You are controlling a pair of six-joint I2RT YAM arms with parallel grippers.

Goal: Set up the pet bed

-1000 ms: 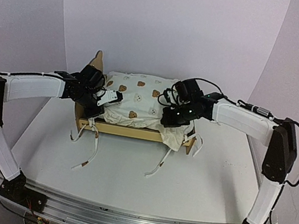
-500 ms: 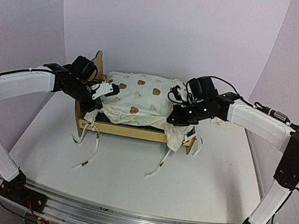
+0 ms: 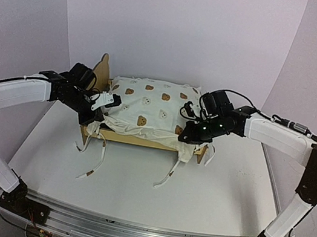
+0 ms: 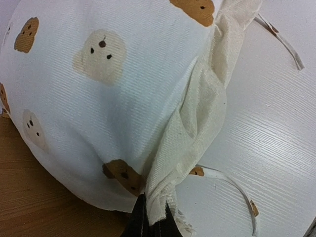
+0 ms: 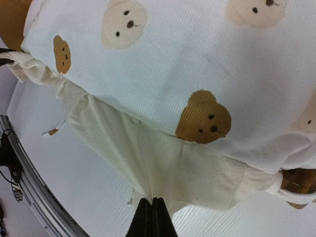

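Far-centre on the bench (image 3: pixel 213 189) sits the pet bed (image 3: pixel 130 140), with its headboard (image 3: pixel 102 67) at the left end and the bear-print cushion (image 3: pixel 149 101) on the frame.

- Your left fingers (image 4: pixel 138 223) are pressed together on a twist of the cushion's ruffle (image 4: pixel 197 113) at the near-left corner.
- Ties (image 3: pixel 90 172) trail off the near side onto the bench.
- Your right fingers (image 5: pixel 146 221) pinch the ruffle at the near-right corner the same way.

Risks, as judged:
- An uneven pull between your two arms could skew the cushion or tip the light frame.
- The thin ruffle could slip out of either pinch.
- Loose ties may catch under the near rail as you seat the cushion.
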